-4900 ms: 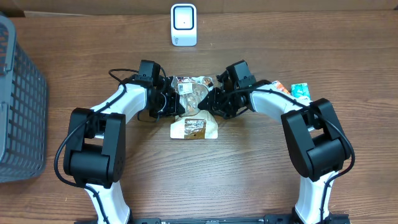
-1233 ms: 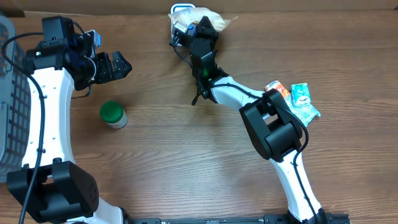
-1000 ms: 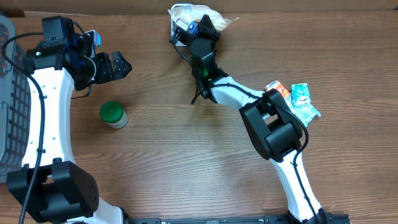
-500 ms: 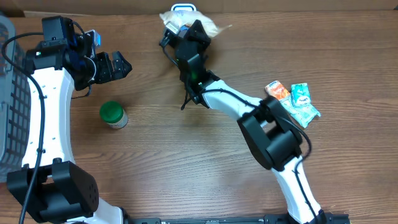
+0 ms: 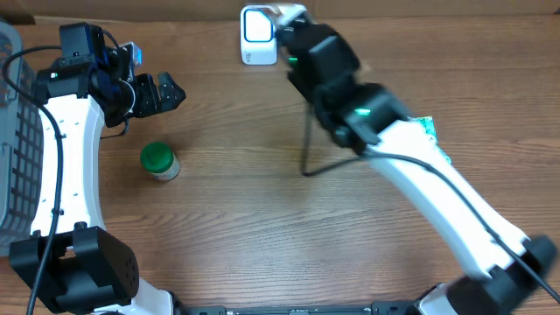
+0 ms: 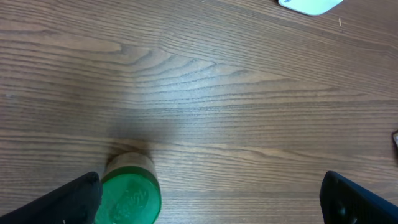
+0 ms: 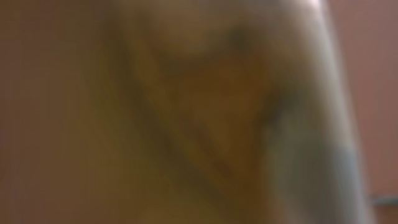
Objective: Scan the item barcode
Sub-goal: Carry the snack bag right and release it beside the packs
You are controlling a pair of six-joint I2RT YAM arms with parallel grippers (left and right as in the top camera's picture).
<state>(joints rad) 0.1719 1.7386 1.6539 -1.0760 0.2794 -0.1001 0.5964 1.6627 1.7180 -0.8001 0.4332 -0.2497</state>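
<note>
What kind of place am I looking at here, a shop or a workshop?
Probably a test bench mocked up as a shop checkout: a white barcode scanner at the far edge of the wooden table, a grey basket at the side, and a green-lidded jar waiting.

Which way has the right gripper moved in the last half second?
Yes. The right gripper shifted right, uncovering the white scanner that it was over.

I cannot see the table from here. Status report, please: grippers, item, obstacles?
Left gripper open, empty, near green-lid jar. Right gripper shut beside scanner; item mostly hidden under the arm. Scanner face unobstructed from overhead.
</note>
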